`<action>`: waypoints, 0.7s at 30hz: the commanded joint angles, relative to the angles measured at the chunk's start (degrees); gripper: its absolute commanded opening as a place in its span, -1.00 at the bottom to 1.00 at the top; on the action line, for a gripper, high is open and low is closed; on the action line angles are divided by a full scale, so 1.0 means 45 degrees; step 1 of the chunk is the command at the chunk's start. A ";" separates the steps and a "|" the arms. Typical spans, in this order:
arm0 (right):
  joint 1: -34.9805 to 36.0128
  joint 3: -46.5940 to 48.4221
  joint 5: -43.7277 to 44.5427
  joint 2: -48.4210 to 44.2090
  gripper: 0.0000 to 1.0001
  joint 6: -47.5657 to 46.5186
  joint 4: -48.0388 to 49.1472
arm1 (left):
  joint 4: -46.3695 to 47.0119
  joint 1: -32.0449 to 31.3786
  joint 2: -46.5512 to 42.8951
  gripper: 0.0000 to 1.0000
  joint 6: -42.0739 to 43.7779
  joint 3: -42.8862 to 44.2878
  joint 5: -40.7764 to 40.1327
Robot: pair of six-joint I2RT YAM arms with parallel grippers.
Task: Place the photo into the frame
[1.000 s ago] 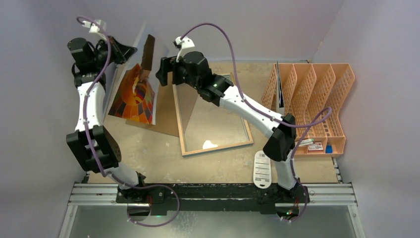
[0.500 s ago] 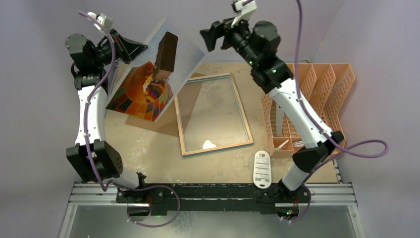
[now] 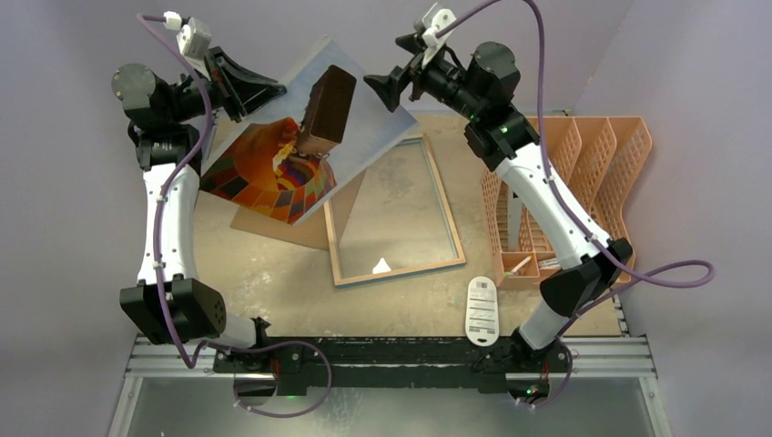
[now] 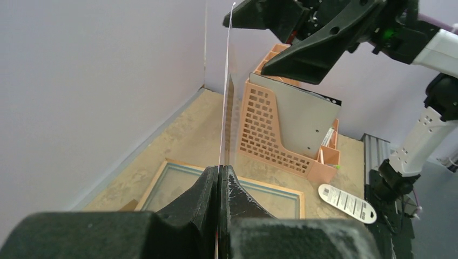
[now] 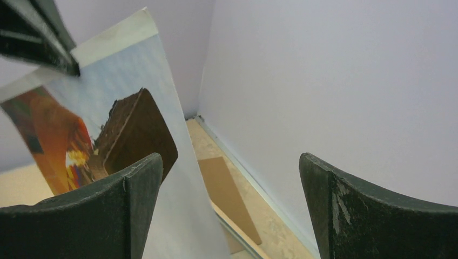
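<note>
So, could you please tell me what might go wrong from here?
1. The left gripper pinches the photo by one edge only, up in the air, so the sheet could bend or slip out.
2. The open right gripper sits close to the photo's far edge and might crease it when it closes.

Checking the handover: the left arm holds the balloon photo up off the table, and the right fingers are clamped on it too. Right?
Not quite. The left fingers do hold the photo up off the table, but the right fingers stand wide open, not clamped on it; the right wrist view shows this.
</note>
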 commanded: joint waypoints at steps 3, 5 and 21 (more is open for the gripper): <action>-0.0038 -0.0364 -0.3086 -0.0207 0.97 -0.2198 0.0414 | 0.0527 -0.0258 -0.0380 -1.00 -0.0152 0.0286 0.1372; -0.0038 0.0059 -0.3794 0.0072 0.97 -0.2713 -0.0386 | 0.0527 -0.0273 -0.0352 -1.00 -0.0122 0.0305 0.1597; -0.0038 0.0713 -0.5544 0.0987 0.24 -0.3302 -0.2512 | 0.0708 -0.0341 0.0076 -1.00 -0.0202 0.0463 0.1694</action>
